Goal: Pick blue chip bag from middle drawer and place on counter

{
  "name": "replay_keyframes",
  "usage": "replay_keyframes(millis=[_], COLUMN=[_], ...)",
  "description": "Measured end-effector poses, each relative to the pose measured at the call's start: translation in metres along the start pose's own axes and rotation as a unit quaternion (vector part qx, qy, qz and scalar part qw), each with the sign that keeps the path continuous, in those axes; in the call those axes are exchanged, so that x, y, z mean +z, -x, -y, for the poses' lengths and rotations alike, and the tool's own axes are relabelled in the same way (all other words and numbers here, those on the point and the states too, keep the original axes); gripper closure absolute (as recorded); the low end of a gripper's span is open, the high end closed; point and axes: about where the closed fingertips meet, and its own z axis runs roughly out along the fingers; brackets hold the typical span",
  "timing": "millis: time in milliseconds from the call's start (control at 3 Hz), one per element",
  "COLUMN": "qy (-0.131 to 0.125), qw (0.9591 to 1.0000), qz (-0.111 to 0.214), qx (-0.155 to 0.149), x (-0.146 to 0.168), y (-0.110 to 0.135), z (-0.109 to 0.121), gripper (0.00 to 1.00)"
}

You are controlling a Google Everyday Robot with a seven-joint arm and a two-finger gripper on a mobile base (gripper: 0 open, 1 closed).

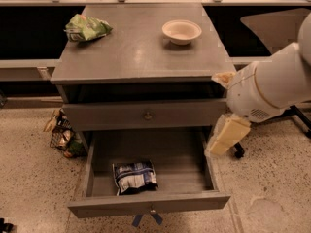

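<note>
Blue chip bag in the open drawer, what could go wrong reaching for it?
The gripper hangs beside the right wall of the open drawer and could knock it going in. The blue chip bag lies flat, close to the front panel, so it may be hard to pinch.

Rounded white arm [272,81], vented joint, ends in a cream gripper [223,141] beside the open drawer [146,206].
</note>
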Motion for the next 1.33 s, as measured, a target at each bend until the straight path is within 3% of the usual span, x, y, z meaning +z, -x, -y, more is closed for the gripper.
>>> replay_keyframes(millis=[333, 667, 1333], qy=[0.004, 0.035, 0.079], qw=[0.9972, 0.9913, 0.9805], qz=[0.074, 0.127, 0.180], qx=[-0.008, -0.010, 0.002], x=[0.040, 0.079, 0.156], y=[0.012, 0.017, 0.031], z=[-0.013, -0.034, -0.057], gripper=[0.00, 0.00, 0.00])
